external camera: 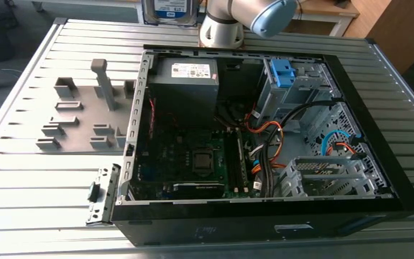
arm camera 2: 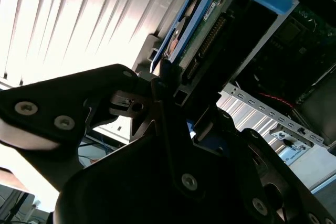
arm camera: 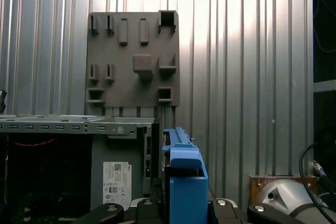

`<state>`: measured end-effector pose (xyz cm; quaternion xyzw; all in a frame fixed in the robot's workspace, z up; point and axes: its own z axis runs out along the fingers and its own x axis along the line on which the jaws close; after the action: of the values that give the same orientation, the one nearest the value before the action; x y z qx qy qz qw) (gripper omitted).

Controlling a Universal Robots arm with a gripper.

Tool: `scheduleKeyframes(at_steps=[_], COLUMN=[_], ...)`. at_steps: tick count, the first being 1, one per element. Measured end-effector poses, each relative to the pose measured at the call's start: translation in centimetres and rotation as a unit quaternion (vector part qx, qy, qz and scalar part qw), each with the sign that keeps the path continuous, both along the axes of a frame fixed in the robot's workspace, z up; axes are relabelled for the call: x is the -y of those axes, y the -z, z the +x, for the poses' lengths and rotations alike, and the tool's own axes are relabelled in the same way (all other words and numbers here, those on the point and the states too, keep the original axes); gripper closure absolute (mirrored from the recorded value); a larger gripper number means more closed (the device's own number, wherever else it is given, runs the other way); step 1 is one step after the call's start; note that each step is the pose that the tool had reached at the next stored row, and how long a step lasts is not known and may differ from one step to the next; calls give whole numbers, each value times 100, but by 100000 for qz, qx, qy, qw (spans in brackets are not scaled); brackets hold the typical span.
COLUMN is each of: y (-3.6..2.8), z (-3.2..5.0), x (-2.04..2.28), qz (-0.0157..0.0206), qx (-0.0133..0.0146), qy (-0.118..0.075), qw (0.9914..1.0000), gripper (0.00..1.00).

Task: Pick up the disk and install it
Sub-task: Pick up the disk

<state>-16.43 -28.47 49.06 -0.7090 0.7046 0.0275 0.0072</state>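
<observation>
Clamped on disk point(arm camera 2: 210, 24) with gripper point(arm camera 2: 184, 103); long axis running straight out from jaws; in exterior view, bay point(external camera: 304, 86) at 4 o'clock from disk.

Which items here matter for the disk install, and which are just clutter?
Job:
disk, clamped in the gripper
open computer case

Lying about:
grey peg plate
blue clip in the case
power supply box
</observation>
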Motion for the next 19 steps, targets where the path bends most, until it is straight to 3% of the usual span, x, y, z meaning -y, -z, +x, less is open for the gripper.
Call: scheduleKeyframes(at_steps=[1, 2, 19], y=[0, 0, 1], z=[14, 94, 399], x=[0, 0, 0], qz=[-1, -3, 1], qx=[-6, -40, -251], qy=[-1, -4, -4], qw=[100000, 100000, 100000], gripper=[64, 64, 64])
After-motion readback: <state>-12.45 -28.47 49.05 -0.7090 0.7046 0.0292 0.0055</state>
